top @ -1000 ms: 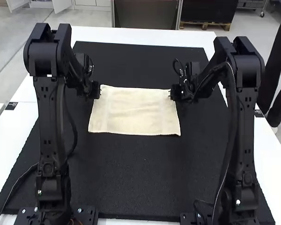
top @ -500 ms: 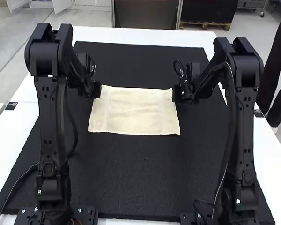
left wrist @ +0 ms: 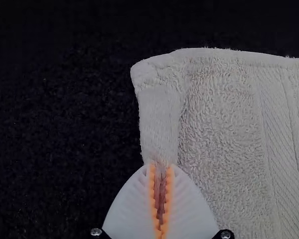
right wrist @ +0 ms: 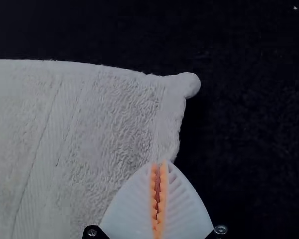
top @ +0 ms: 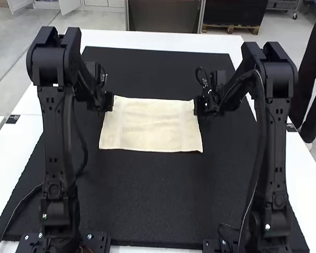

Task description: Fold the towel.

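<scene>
The cream towel [top: 151, 125] lies flat on the black mat as a wide rectangle; I cannot tell whether it has more than one layer. My left gripper [top: 110, 102] is at its far left corner, my right gripper [top: 196, 105] at its far right corner. In the left wrist view, the left gripper [left wrist: 160, 167] is shut on the side edge of the towel [left wrist: 219, 114], a short way from the corner. Likewise, the right wrist view has the right gripper [right wrist: 159, 164] shut on the opposite side edge of the towel [right wrist: 109, 119], with the rounded corner beyond its tips.
The black mat [top: 147, 200] extends around the towel on all sides, over a white table [top: 163, 39]. Both arms rise from the near edge, one on each side. A loop of cable [top: 200, 76] stands above the right gripper.
My right gripper is still at the towel's far right corner. The left gripper and the spread towel look nearly the same.
</scene>
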